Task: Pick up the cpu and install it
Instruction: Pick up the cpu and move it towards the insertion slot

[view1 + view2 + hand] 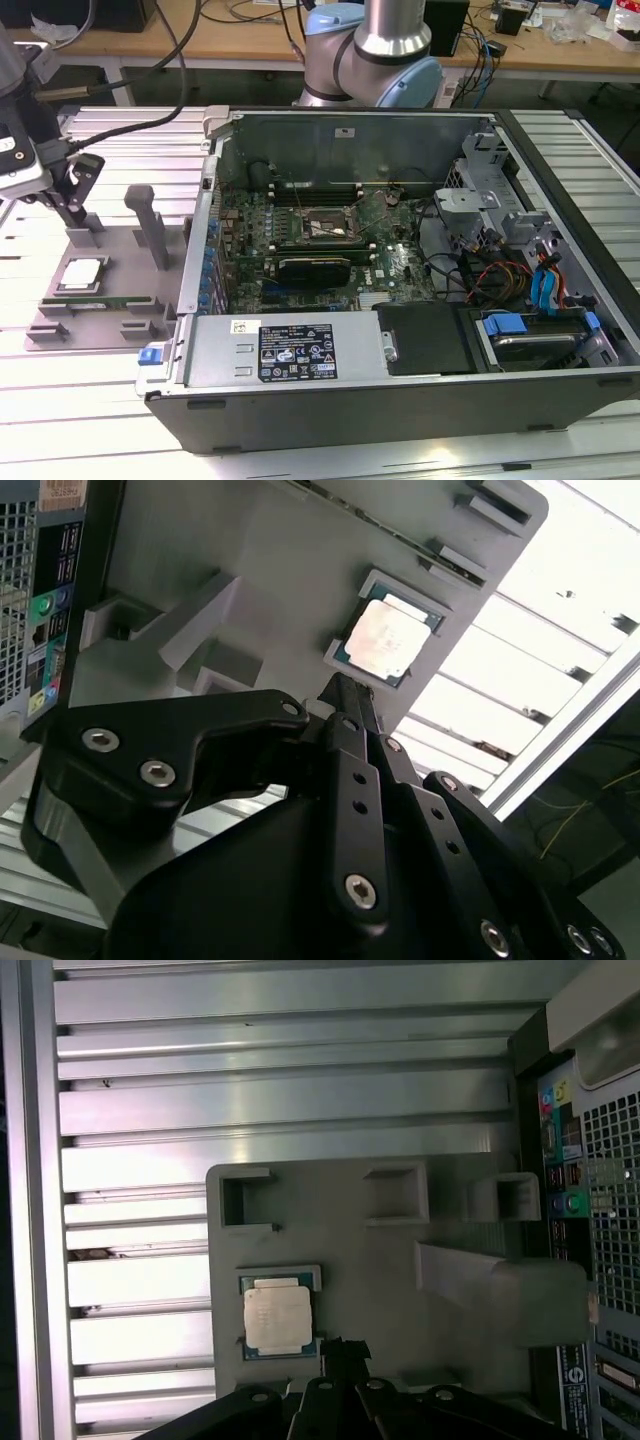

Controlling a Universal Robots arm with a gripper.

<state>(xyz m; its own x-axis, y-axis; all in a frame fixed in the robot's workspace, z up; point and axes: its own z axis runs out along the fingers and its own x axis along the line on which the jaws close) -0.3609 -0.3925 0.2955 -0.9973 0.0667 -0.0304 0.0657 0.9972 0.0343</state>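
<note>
Pincer (340,685) is clenched and empty, tips hovering well clear of the cpu (388,640), not touching. One cpu, seated in a recess of the grey fixture (380,1260), probably to keep it located for pickup. One socket (330,228), well away from the pincer, faces up in the open case (400,385).

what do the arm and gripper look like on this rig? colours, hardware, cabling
The arm is silver-grey tube with light blue joint caps. The gripper is matte black metal links held by silver screws, tapering to a narrow tip. In the exterior view a pale grey housing sits above it, and thick black cables trail from it.
</note>
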